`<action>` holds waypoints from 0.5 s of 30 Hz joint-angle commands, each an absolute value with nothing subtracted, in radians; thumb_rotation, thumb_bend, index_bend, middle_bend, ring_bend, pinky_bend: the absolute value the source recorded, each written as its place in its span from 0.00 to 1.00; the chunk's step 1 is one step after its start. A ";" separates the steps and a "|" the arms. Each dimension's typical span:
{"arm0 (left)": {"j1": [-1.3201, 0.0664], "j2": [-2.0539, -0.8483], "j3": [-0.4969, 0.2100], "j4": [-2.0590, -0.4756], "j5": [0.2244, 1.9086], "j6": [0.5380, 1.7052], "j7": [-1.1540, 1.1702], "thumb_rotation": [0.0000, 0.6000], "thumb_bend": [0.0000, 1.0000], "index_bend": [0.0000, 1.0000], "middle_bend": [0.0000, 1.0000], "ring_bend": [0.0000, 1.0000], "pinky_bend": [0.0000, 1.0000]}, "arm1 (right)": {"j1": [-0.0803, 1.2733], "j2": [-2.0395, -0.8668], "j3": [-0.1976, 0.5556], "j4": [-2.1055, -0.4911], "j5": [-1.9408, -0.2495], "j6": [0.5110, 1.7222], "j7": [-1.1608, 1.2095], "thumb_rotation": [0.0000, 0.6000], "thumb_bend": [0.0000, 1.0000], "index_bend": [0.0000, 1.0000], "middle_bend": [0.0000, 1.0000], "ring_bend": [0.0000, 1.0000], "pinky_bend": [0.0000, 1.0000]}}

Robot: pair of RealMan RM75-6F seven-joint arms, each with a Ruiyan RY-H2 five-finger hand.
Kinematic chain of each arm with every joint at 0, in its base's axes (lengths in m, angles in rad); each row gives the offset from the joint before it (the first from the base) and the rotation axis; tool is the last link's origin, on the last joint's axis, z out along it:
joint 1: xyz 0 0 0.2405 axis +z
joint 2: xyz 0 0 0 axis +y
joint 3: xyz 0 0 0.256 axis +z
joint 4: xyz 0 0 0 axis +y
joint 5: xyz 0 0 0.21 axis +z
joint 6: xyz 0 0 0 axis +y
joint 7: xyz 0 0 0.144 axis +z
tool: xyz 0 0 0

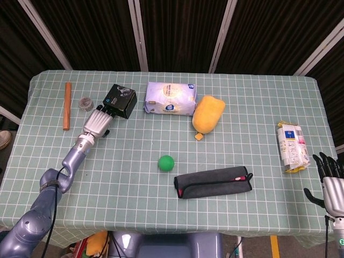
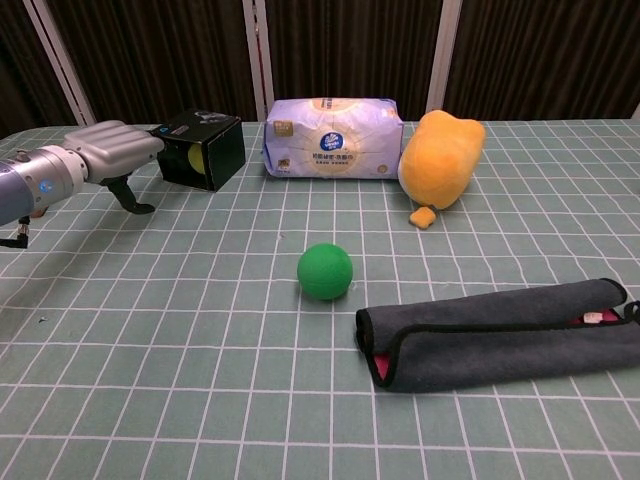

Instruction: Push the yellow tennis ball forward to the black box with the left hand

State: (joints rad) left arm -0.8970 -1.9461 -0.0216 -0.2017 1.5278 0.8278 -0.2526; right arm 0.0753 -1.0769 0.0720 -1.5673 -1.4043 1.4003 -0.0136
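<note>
The black box (image 1: 120, 100) lies on its side at the back left of the table, its open face toward me. In the chest view the yellow tennis ball (image 2: 197, 160) sits just inside that opening of the black box (image 2: 205, 147), partly in shadow. My left hand (image 2: 112, 146) stretches flat toward the box's left front corner, fingers extended, thumb hanging down, holding nothing. In the head view the left hand (image 1: 97, 122) lies just in front of the box and the ball is hidden. My right hand (image 1: 331, 183) stays at the near right table edge, fingers spread.
A purple tissue pack (image 1: 171, 98) and a yellow plush toy (image 1: 208, 114) stand right of the box. A green ball (image 1: 166, 162) and a dark rolled pouch (image 1: 214, 182) lie mid-table. A wooden stick (image 1: 67, 105), a small cap (image 1: 85, 102) and a snack packet (image 1: 291, 146) lie further out.
</note>
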 commanded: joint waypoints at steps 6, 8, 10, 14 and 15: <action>-0.752 -1.763 0.050 -0.520 1.612 1.164 -0.261 1.00 0.14 0.15 0.18 0.07 0.19 | 0.061 -1.058 0.057 -1.589 -1.437 1.425 -0.004 1.00 0.30 0.00 0.00 0.00 0.00; -0.711 -1.708 0.065 -0.621 1.623 1.222 -0.196 1.00 0.11 0.13 0.17 0.06 0.19 | 0.057 -1.048 0.050 -1.593 -1.453 1.433 0.013 1.00 0.30 0.00 0.00 0.00 0.00; -0.660 -1.629 0.080 -0.778 1.621 1.264 -0.109 1.00 0.09 0.12 0.17 0.06 0.18 | 0.053 -1.037 0.038 -1.597 -1.481 1.440 0.032 1.00 0.30 0.00 0.00 0.00 0.00; -0.527 -1.423 0.114 -1.186 1.514 1.261 0.106 1.00 0.07 0.06 0.11 0.01 0.04 | 0.036 -1.019 0.004 -1.614 -1.558 1.477 0.044 1.00 0.30 0.00 0.00 0.00 0.00; -0.476 -1.363 0.128 -1.317 1.460 1.270 0.161 1.00 0.07 0.04 0.10 0.00 0.03 | 0.029 -1.020 -0.003 -1.618 -1.579 1.494 0.033 1.00 0.30 0.00 0.00 0.00 0.00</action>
State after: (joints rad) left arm -0.6612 -1.6144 0.0694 -0.8794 1.5766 1.2197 -0.0848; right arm 0.0433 -1.0274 0.0176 -1.6068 -1.5377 1.4627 0.0399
